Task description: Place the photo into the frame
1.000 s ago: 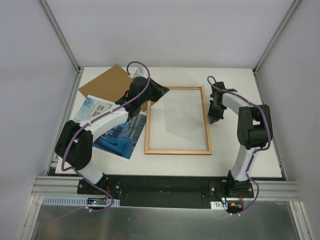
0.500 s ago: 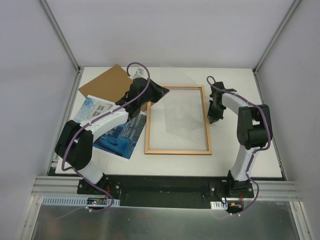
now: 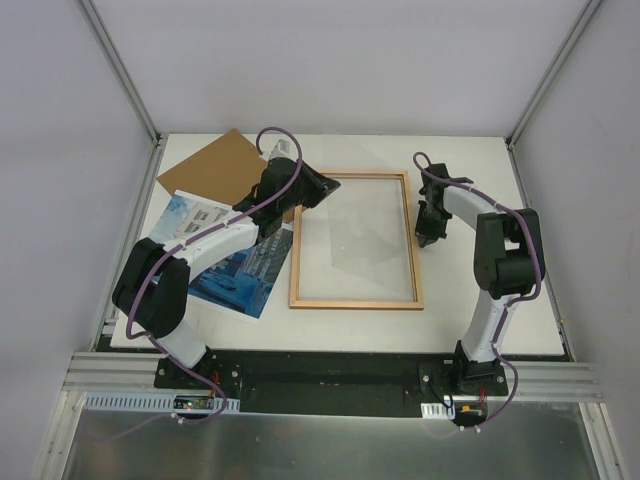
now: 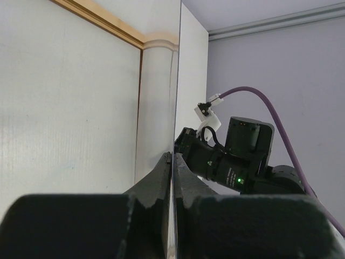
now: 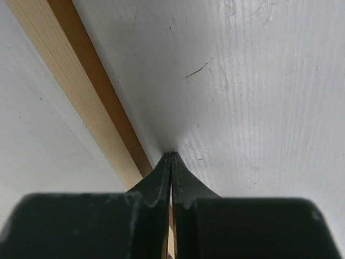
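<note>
The frame (image 3: pixel 355 303), a thin orange-brown wooden rectangle, lies flat at the table's middle. My left gripper (image 3: pixel 328 185) is at its far left corner, shut on the edge of the clear pane (image 3: pixel 355 235), which is lifted at a slant over the frame. The left wrist view shows the pane (image 4: pixel 177 81) edge-on between the left gripper's (image 4: pixel 172 156) closed fingers, with the frame's corner (image 4: pixel 108 24) behind. The photo (image 3: pixel 230 265), blue buildings, lies left of the frame, partly under the left arm. My right gripper (image 3: pixel 424 238) is shut and empty, tips down beside the frame's right rail (image 5: pixel 81 91).
A plain brown board (image 3: pixel 220 165) lies at the back left, partly under the photo and the left arm. Grey walls and metal posts close in the white table (image 3: pixel 490 170) on three sides. The right arm (image 4: pixel 242 156) shows beyond the pane in the left wrist view.
The left arm has shifted very slightly with the pane still in its grip. The right arm has not moved.
</note>
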### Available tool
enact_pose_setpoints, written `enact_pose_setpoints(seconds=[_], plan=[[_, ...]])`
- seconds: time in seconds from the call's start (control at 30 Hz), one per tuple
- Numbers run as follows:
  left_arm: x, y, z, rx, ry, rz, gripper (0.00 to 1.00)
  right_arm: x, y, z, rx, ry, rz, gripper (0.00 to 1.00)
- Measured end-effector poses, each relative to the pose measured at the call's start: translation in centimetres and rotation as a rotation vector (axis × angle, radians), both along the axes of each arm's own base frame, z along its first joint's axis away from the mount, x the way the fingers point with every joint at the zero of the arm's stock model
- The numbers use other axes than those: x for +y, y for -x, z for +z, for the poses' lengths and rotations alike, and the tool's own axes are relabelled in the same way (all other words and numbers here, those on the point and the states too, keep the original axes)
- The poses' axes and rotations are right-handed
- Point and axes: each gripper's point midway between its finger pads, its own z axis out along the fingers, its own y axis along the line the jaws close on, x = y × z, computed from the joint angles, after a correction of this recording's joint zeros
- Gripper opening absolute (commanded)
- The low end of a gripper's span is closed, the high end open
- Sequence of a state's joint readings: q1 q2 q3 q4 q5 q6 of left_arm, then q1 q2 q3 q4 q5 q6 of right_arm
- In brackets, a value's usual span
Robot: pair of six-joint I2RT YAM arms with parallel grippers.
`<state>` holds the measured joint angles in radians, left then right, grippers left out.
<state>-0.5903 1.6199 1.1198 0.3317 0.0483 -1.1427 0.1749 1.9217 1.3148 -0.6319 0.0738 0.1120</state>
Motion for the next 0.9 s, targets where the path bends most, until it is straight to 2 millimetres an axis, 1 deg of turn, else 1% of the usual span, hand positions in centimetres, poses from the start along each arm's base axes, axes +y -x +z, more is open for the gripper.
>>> enact_pose_setpoints(seconds=[0.9], plan=[[-0.23, -0.15, -0.04, 0.000, 0.023, 0.001, 0.00, 0.15, -0.06, 0.04, 0.001, 0.005, 0.005, 0.01]])
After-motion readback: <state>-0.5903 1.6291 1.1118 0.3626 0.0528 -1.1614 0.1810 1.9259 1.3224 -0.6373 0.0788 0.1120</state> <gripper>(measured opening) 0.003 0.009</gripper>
